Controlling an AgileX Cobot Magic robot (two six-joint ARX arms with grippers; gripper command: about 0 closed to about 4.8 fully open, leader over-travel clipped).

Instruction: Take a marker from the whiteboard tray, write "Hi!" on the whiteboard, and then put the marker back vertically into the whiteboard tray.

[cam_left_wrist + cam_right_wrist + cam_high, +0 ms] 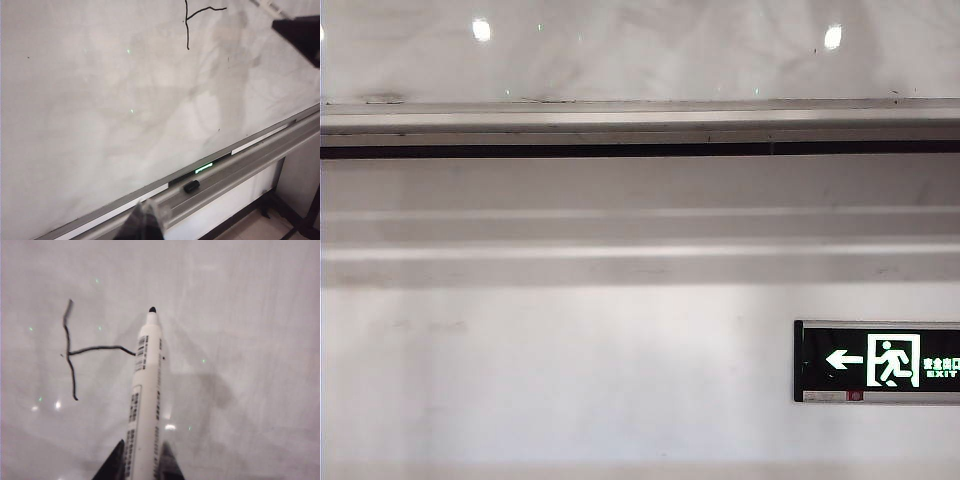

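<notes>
Against the whiteboard [240, 315], beside two joined black strokes [75, 352], one marker [145, 400] is clamped in the right end effector [141, 462], while the left end effector [142, 222], grip unreadable, hangs near the whiteboard tray [240, 167] holding one black cap [191, 186].

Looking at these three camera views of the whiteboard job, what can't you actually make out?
- Exterior view: neither arm, the marker, nor the written strokes appear; the frame cuts the whiteboard off just above the whiteboard tray.
- Right wrist view: whether the marker tip touches the board; the right hand is cut by the frame edge.
- Left wrist view: the left hand is a dark blur, jaws unreadable; the small black object on the tray is too small to identify.
</notes>
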